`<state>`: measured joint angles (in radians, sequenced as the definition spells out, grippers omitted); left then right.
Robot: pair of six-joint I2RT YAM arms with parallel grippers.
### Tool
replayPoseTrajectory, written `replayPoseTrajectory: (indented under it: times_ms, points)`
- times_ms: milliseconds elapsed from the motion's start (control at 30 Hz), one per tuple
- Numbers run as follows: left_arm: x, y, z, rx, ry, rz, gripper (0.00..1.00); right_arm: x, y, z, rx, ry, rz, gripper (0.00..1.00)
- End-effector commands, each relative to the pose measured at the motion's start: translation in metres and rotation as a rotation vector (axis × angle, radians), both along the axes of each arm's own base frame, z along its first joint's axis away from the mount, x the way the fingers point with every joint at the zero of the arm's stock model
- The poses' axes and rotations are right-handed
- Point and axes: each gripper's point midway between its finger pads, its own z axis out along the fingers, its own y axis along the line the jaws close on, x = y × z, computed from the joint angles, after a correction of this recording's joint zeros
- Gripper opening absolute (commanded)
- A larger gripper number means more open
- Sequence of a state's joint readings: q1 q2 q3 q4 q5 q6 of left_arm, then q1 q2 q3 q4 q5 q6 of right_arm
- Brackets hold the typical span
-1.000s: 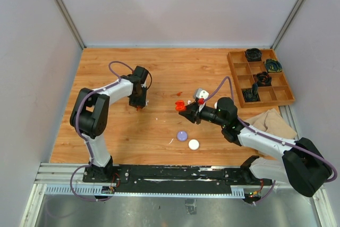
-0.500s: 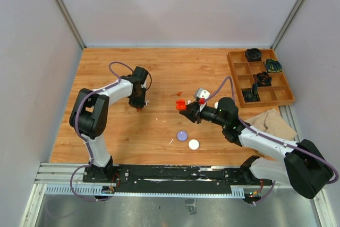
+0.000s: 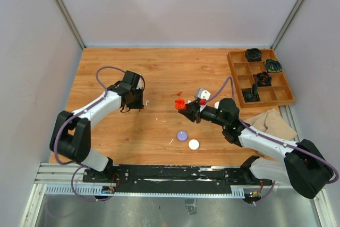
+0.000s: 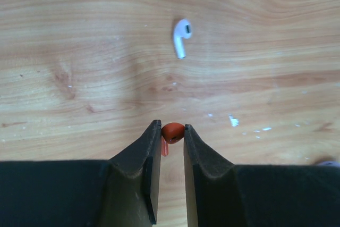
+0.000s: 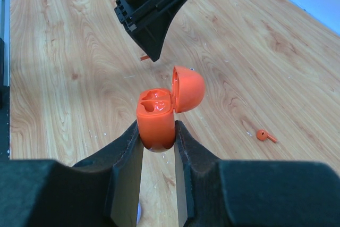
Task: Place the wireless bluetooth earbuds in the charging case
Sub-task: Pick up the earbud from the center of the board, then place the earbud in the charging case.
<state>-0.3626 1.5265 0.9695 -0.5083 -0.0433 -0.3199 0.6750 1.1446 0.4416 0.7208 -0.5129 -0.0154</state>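
Observation:
My left gripper is shut on an orange-red earbud, pinched at the fingertips just above the wood; in the top view it is at left centre. A white earbud lies on the table just beyond it. My right gripper is shut on the orange charging case, held upright with its lid open and both sockets empty; it shows at mid table in the top view. A second orange-red earbud lies on the wood behind the case.
A lilac puck and a white puck lie near the front. A small white-grey camera housing sits on my right gripper. A wooden compartment tray with black items is at the back right, with a tan cloth before it.
The left arm has swung its elbow out to the left, and its gripper has shifted slightly left with the orange-red earbud in it. The right gripper and the case have hardly moved.

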Motion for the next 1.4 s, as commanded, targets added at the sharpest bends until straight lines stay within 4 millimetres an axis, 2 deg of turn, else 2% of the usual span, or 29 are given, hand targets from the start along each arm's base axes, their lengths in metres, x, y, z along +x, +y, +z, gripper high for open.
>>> replayPoseTrajectory:
  times_ms: [0,300,700,967,1367]
  points:
    - [0.009,-0.024,0.039,-0.141,-0.179,-0.019,0.19,-0.007,0.008,0.014,0.053,-0.065,0.044,0.01]
    - [-0.007,-0.059,0.124,-0.398,-0.489,-0.133,0.20,-0.010,0.016,0.030,0.103,-0.110,0.075,0.01]
    - [-0.043,-0.101,0.205,-0.635,-0.747,-0.325,0.21,-0.012,0.027,0.055,0.155,-0.150,0.111,0.01]
    - [-0.067,-0.124,0.236,-0.754,-0.837,-0.435,0.21,-0.016,0.029,0.070,0.213,-0.157,0.128,0.01]
    - [-0.088,-0.143,0.250,-0.822,-0.917,-0.529,0.21,-0.017,0.034,0.082,0.276,-0.150,0.148,0.01]
